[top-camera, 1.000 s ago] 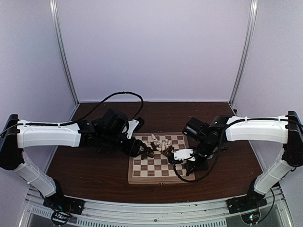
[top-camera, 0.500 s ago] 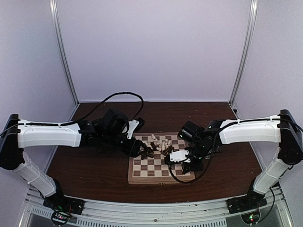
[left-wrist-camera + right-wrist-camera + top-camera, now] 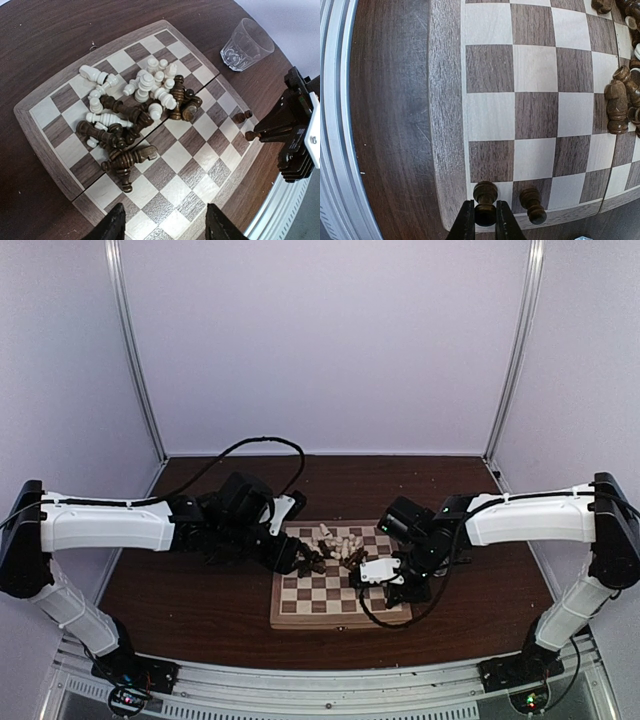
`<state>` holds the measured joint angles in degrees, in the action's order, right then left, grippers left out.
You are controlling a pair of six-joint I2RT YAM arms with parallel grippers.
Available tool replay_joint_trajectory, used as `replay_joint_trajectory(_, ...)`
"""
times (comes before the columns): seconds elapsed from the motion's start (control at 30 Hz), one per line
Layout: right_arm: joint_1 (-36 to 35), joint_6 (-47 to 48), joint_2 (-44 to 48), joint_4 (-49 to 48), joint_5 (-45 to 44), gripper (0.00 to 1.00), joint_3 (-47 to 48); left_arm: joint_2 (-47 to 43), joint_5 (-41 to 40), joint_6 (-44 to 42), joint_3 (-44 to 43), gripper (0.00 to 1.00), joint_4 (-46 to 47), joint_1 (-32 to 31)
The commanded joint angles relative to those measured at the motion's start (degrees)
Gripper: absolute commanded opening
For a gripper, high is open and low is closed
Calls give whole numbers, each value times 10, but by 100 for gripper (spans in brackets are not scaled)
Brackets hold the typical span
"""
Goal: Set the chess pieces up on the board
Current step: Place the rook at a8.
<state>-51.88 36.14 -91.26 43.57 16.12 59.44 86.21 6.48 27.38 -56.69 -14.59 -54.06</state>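
The board (image 3: pixel 310 606) lies at the table's middle, with the chess pieces (image 3: pixel 335 548) heaped on its far half. In the left wrist view dark and cream chess pieces (image 3: pixel 135 110) lie tangled on the board (image 3: pixel 185 156). My left gripper (image 3: pixel 167 231) hangs open above bare squares near the heap, holding nothing. My right gripper (image 3: pixel 485 220) is shut on a dark pawn (image 3: pixel 485 192) over a corner square of the board (image 3: pixel 535 115). A second dark pawn (image 3: pixel 532 204) stands one square beside it. From above, the right gripper (image 3: pixel 395 590) is at the board's right edge.
A clear drinking glass (image 3: pixel 246 44) stands on the brown table just beyond the board's right edge. A metal rail (image 3: pixel 335 125) runs along the table's near edge. A black cable (image 3: pixel 260 440) loops behind the left arm.
The right arm swung a little left towards the board's right edge with the dark pawn in its grip, then held. The left arm has not moved.
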Motion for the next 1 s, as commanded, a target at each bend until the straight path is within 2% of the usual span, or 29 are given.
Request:
replay_joint_trajectory(0.0, 6, 3, 11, 8, -14, 3, -13, 7, 7, -2, -9, 55, 25, 1)
replay_joint_trajectory(0.5, 18, 2, 30, 11, -10, 3, -25, 9, 9, -2, -13, 55, 25, 1)
replay_joint_trajectory(0.97, 18, -2, 11, 7, 0, 7, -15, 6, 11, -1, -9, 55, 25, 1)
